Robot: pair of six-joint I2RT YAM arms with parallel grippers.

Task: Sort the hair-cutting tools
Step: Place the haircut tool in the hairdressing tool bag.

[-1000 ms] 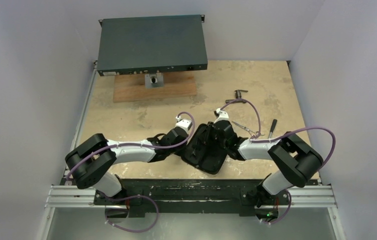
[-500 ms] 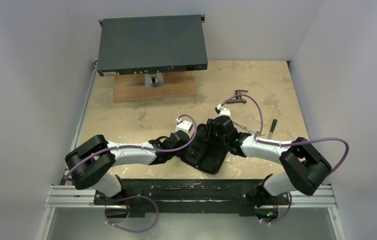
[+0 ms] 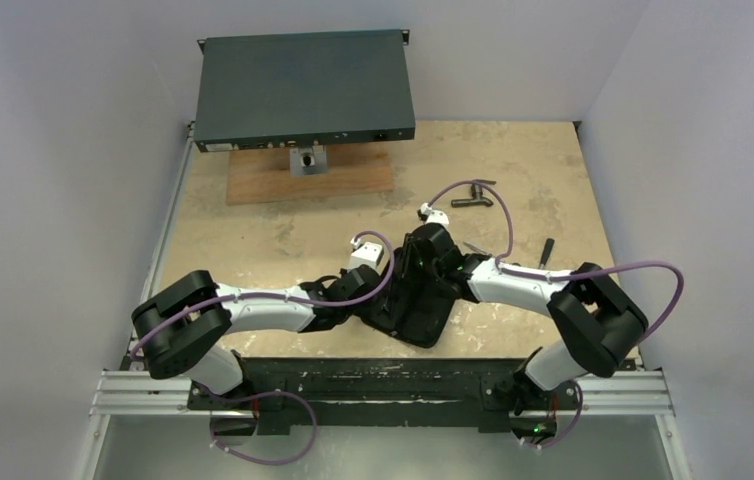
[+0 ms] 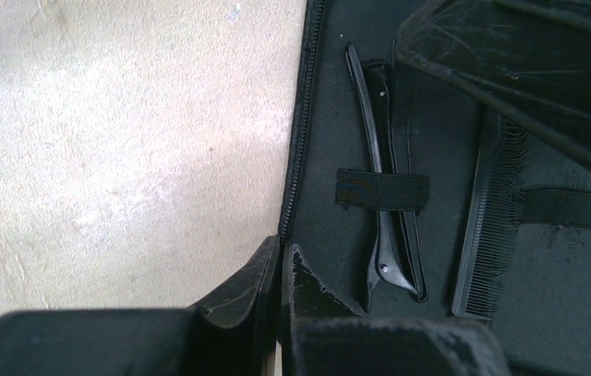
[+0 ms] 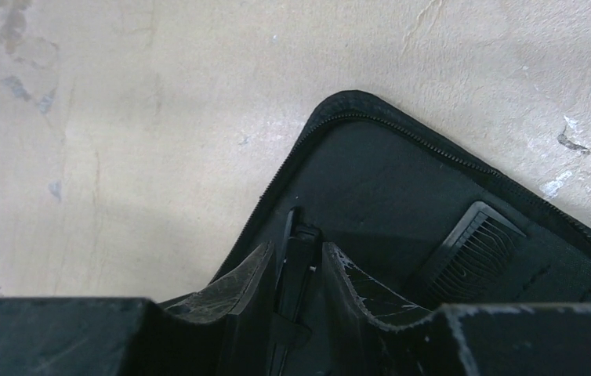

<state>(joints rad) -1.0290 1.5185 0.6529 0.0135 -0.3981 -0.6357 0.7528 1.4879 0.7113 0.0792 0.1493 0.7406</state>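
Observation:
A black zip case (image 3: 423, 320) lies open between my arms. In the left wrist view a thin black clip (image 4: 386, 196) lies inside it under an elastic strap, with the black comb (image 4: 488, 227) beside it. My left gripper (image 4: 280, 262) is shut on the case's zip edge (image 4: 302, 141); it also shows in the top view (image 3: 371, 305). My right gripper (image 5: 296, 254) is partly open around the far end of the clip (image 5: 299, 270), with the comb (image 5: 473, 251) to its right. The silver scissors (image 3: 475, 246) lie on the table, partly hidden behind the right arm.
A small screwdriver (image 3: 546, 250) lies right of the right arm. A dark T-shaped fitting (image 3: 471, 195) lies farther back. A dark flat box (image 3: 303, 85) on a wooden board (image 3: 308, 180) stands at the back. Walls close in on both sides.
My right arm has risen a little and turned slightly, covering more of the scissors. My left gripper has stayed at the case's left edge.

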